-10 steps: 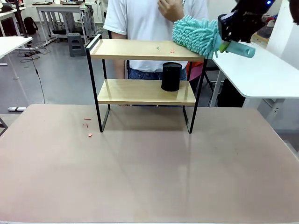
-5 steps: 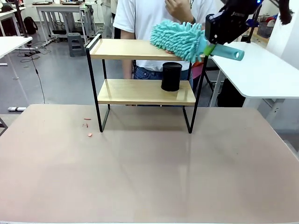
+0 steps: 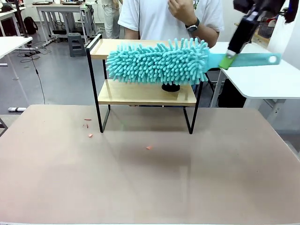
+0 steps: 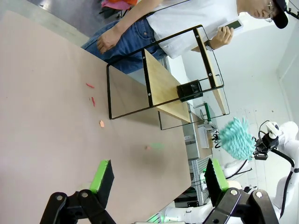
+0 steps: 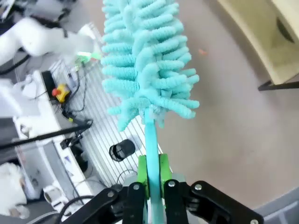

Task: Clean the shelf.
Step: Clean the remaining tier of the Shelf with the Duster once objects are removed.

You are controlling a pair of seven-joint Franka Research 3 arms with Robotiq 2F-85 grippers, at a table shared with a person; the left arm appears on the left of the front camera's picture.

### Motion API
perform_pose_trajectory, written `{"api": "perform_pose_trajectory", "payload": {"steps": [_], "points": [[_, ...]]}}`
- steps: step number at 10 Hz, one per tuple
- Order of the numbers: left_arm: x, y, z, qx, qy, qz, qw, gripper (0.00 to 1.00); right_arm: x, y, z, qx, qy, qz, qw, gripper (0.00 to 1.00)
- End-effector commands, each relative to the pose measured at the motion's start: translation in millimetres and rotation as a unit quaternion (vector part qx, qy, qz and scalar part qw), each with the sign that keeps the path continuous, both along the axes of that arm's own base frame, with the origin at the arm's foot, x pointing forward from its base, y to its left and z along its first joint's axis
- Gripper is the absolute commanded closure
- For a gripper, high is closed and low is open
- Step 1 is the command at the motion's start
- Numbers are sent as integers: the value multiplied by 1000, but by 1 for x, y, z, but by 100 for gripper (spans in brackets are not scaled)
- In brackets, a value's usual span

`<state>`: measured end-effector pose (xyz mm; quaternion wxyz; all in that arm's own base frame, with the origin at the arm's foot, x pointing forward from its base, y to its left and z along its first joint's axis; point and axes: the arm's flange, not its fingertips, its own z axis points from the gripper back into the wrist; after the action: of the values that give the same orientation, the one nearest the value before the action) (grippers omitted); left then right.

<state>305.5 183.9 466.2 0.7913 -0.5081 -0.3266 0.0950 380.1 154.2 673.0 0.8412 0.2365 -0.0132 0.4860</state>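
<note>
The shelf stands at the far side of the table, a person close behind it. My right gripper is shut on the handle of a turquoise fluffy duster, held level in front of the shelf's top board. A black cup on the lower board is mostly hidden behind the duster. In the right wrist view the green pads clamp the handle below the duster head. The left gripper hangs open over the table, far from the shelf and the cup.
Small pink crumbs lie by the shelf's left leg and one crumb lies in front of the shelf. A white table stands at the right. The person's raised hand is above the shelf.
The right gripper swept the duster leftward from the shelf's right end across the top board. The crumbs seen on the board are gone and a new crumb lies on the table.
</note>
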Motion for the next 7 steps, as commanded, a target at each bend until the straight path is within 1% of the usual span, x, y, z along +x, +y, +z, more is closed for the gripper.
{"api": "perform_pose_trajectory", "payload": {"steps": [1,3,4,5,6,7], "points": [[-2,-4,-2,-4,-15,0,1000,0,13,-14,8,34,19,9,999,88],[-2,-4,-2,-4,-15,0,1000,0,16,-21,0,36,29,0,999,88],[-2,-4,-2,-4,-15,0,1000,0,11,-31,0,52,36,8,998,88],[-2,-4,-2,-4,-15,0,1000,0,-3,-52,4,90,41,21,995,88],[-2,-4,-2,-4,-15,0,1000,0,-29,-95,12,134,32,-11,990,88],[-2,-4,-2,-4,-15,0,1000,0,-56,-144,8,150,23,-94,984,88]]}}
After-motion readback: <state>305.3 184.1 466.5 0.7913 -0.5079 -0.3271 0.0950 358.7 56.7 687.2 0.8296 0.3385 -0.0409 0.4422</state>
